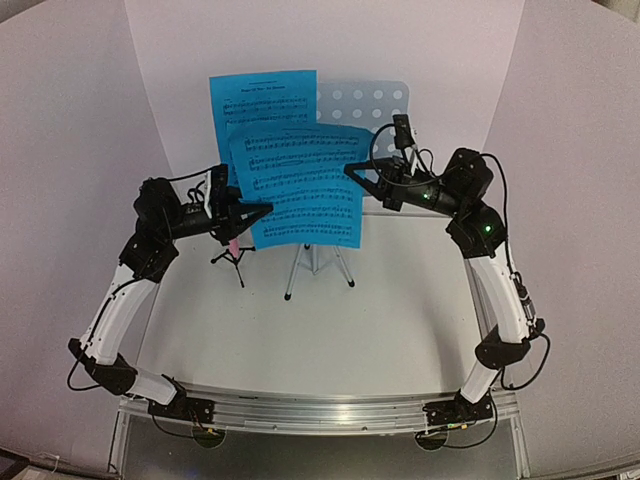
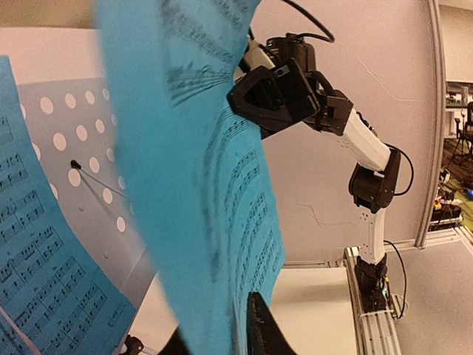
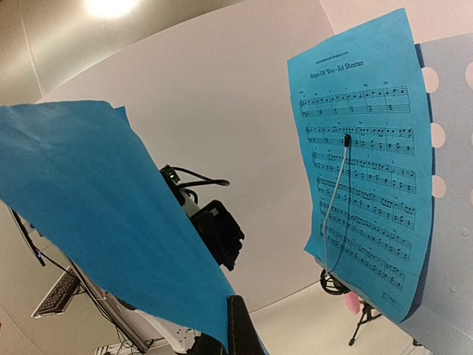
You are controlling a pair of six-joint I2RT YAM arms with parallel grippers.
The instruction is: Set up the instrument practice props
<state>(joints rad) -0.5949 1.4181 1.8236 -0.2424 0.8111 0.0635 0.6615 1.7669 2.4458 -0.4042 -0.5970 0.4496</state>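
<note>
Out in front of the music stand desk [image 1: 375, 100], I have the second sheet [image 1: 305, 190] hanging in the air between both arms, not yet on the stand. The right gripper [image 1: 352, 172] is clamped tight on its upper right corner. The left gripper [image 1: 266, 209] sits at the lower left edge, but I cannot tell whether its jaws are pinching the paper or only lying against it. The first sheet [image 1: 262, 100] is already on the desk's left half, under a thin wire arm [image 3: 336, 200].

My worry is that left side. If it has no hold, the paper will swing from one corner and curl. If both arms hold and I move them unevenly, it could buckle or tear. I could also lay it over the first sheet instead of on the bare right half, or nudge the silver tripod [image 1: 318, 262], which looks light enough to tip.

The desk's bottom ledge is hidden behind the held sheet from above. Both wrist views are partly filled by blue paper. A small black stand [image 1: 232, 252] with something pink on it is too small to identify.
</note>
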